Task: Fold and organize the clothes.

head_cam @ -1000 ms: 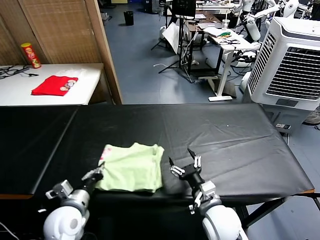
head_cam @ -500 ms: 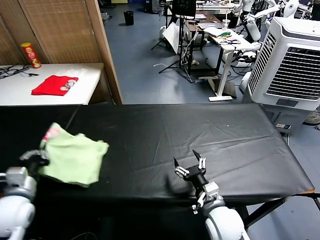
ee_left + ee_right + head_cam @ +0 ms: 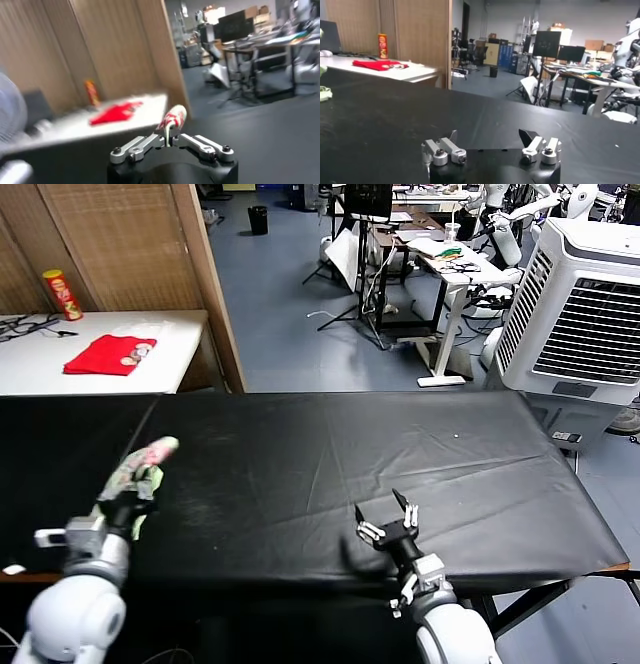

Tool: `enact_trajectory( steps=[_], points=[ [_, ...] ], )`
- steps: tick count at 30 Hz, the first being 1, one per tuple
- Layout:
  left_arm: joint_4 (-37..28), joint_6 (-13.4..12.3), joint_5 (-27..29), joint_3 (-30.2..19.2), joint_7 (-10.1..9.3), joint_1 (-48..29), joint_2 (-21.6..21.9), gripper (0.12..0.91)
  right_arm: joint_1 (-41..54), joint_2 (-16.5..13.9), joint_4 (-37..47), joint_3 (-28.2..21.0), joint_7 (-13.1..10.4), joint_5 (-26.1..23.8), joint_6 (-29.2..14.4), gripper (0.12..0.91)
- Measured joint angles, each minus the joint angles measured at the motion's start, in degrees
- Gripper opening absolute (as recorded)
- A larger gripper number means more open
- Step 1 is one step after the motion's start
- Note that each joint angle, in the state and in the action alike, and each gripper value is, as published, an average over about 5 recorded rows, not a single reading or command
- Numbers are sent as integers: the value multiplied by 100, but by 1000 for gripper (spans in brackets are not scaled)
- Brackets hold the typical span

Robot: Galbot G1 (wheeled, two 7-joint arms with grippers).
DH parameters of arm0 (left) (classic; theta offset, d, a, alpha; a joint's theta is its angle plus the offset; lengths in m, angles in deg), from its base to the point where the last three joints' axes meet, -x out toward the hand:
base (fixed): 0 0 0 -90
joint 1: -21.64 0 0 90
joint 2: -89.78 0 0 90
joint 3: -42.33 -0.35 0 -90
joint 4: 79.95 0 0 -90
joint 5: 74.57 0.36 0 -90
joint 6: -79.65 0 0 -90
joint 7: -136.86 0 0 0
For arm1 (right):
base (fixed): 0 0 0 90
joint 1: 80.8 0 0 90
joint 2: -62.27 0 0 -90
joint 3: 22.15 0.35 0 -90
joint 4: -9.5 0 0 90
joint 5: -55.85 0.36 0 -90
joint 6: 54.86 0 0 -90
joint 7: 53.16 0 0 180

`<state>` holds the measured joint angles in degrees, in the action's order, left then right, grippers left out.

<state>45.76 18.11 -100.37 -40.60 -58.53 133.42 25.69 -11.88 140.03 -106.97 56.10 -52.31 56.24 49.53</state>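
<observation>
T-shirt (image 3: 138,467): in the head view it has left the middle of the black surface (image 3: 420,454), where it lay folded flat a second ago, and now hangs bunched at the surface's left side, clamped in the left tool (image 3: 122,506). Judgement: the folding is not done and the shirt is only being lifted and shifted. The left arm is raised and swung outward; the right tool (image 3: 385,521) idles near the front edge, jaws spread

Left wrist view: fingers closed on the cloth, red garment (image 3: 114,112) beyond

Right wrist view: jaws apart, empty
</observation>
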Motion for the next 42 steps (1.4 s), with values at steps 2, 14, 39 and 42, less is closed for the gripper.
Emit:
enact_trajectory(
  steps=[2, 14, 39, 42],
  points=[
    [-9, 32, -53, -272, -65, -93, -139, 156, -18, 15, 11, 15, 1, -7, -1, 798],
    [-250, -206, 1018, -1639, 306, -89, -1274, 163, 66, 26, 77, -34, 88, 61, 50, 798],
    [207, -952, 1636, -1619, 1262, 629, -1461, 798, 1452, 161, 1276, -1399, 619, 2234, 1423, 706],
    [210, -977, 1660, -1533, 1247, 696, -1459, 798, 1527, 199, 1415, -1490, 704, 2098, 1337, 566]
  ],
)
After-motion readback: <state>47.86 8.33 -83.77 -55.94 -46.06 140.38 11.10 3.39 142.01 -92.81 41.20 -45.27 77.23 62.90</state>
